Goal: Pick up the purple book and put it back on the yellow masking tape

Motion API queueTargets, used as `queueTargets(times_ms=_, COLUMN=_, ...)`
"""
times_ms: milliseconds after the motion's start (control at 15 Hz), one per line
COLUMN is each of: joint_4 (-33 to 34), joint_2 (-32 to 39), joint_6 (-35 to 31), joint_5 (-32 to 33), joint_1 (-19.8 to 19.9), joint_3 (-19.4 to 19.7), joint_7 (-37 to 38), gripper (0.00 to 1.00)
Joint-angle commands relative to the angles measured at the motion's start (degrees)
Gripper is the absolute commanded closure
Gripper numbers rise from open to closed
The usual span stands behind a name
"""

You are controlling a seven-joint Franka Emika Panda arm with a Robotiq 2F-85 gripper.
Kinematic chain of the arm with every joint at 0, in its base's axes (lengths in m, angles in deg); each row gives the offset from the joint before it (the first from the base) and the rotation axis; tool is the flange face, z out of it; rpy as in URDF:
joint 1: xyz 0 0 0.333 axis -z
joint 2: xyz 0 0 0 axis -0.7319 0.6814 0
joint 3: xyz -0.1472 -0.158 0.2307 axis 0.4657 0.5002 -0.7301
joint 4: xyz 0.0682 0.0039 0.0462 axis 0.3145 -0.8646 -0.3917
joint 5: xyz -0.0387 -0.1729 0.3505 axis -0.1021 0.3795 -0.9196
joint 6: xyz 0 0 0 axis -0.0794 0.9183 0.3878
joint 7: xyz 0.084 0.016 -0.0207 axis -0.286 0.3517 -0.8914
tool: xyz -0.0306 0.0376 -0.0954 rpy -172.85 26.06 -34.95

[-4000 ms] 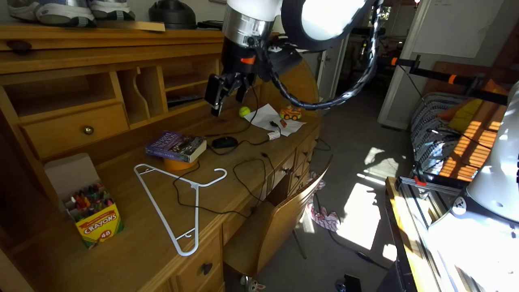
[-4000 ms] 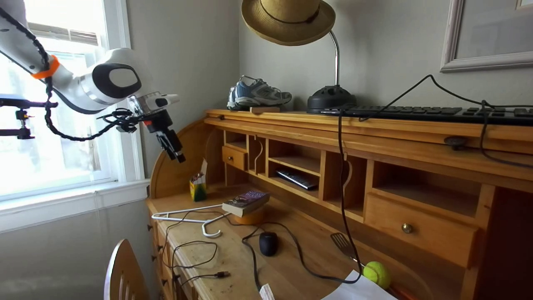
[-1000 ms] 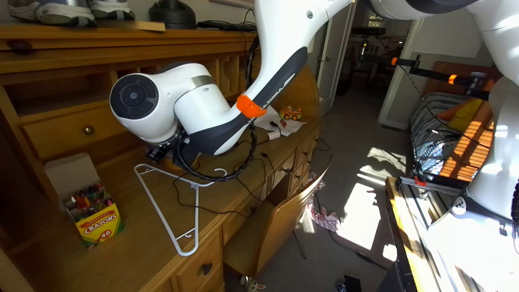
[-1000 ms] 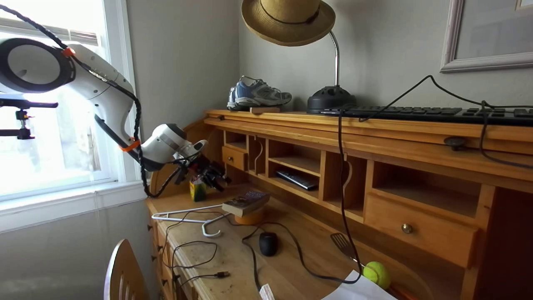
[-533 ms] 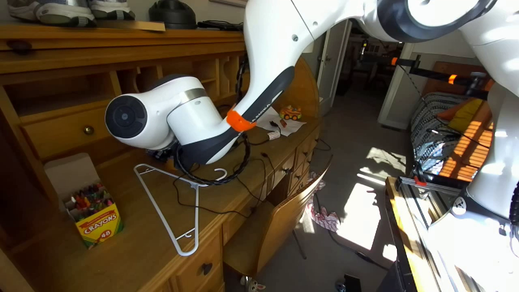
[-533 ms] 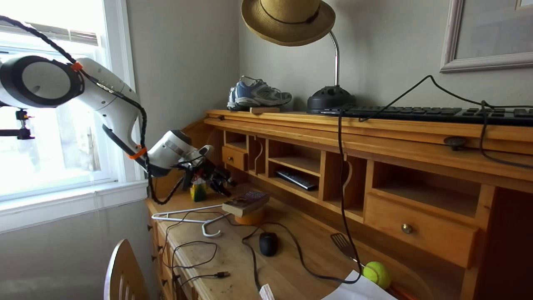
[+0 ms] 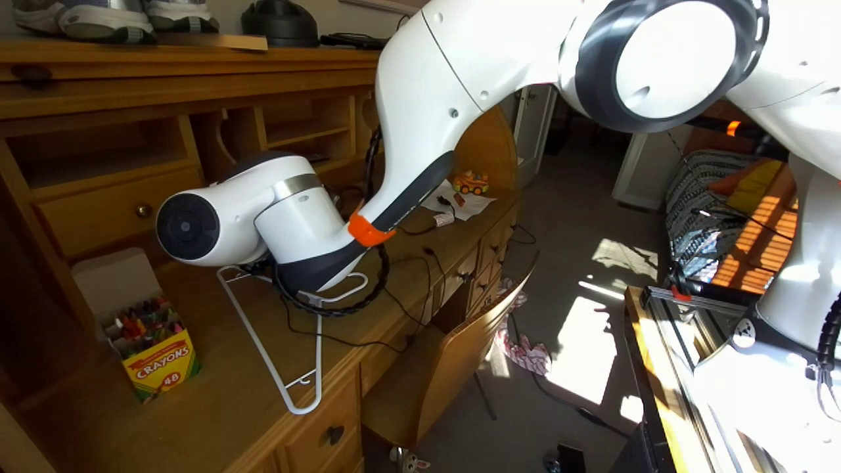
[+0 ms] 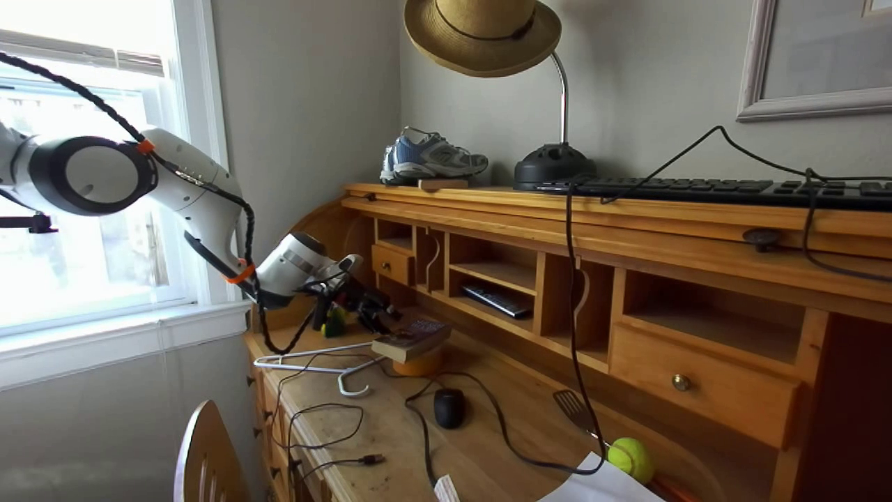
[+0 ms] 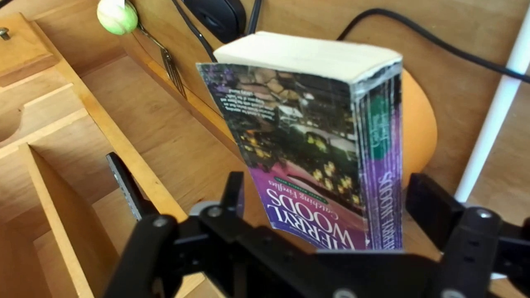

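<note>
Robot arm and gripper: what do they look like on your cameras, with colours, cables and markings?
The arm is white and rounded, with dark round caps and a silver ring. Orange bands wrap it, and a black braided cable runs alongside. The gripper is black, with two blocky fingers and silvery screw heads.

On the wooden desk [image 7: 217, 401] lie a hanger [image 7: 319, 358], crayon box [image 7: 161, 368], mouse [image 8: 449, 408], cables [image 8: 372, 459], paper [image 8: 605, 485] and, seemingly, the yellow masking tape [image 8: 419, 364].
</note>
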Motion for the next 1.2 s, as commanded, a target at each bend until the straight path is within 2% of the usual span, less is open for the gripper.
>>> queueTargets(times_ms=0, joint_4=7.35, joint_2=5.05, joint_6=2.4, joint_5=-2.13, joint_1=-0.79, joint_3=1.04, joint_7=-2.6, gripper=0.0)
queueTargets(times_ms=467, joint_4=14.07, joint_2=9.56, joint_6=3.64, joint_5=-5.49, joint_1=-0.87, joint_3=2.21, joint_7=-5.91, gripper=0.1)
queueTargets(times_ms=667, joint_4=16.36, joint_2=10.99, joint_6=3.73, joint_5=-6.74, joint_1=-1.1, joint_3=2.85, joint_7=-6.76, gripper=0.05)
queueTargets(times_ms=733, joint_4=17.03, joint_2=11.45, joint_6=3.68, joint_5=-7.04, joint_1=-1.21, joint_3=3.13, joint_7=-6.9, gripper=0.08)
queueTargets(times_ms=800, joint_4=17.5, joint_2=11.76, joint_6=3.38, joint_5=-7.32, joint_1=-1.23, joint_3=3.32, joint_7=-7.08, gripper=0.23)
queueTargets(times_ms=1133, joint_4=19.37, joint_2=12.94, joint_6=2.86, joint_5=-8.86, joint_1=-1.87, joint_3=3.92, joint_7=-7.96, gripper=0.65)
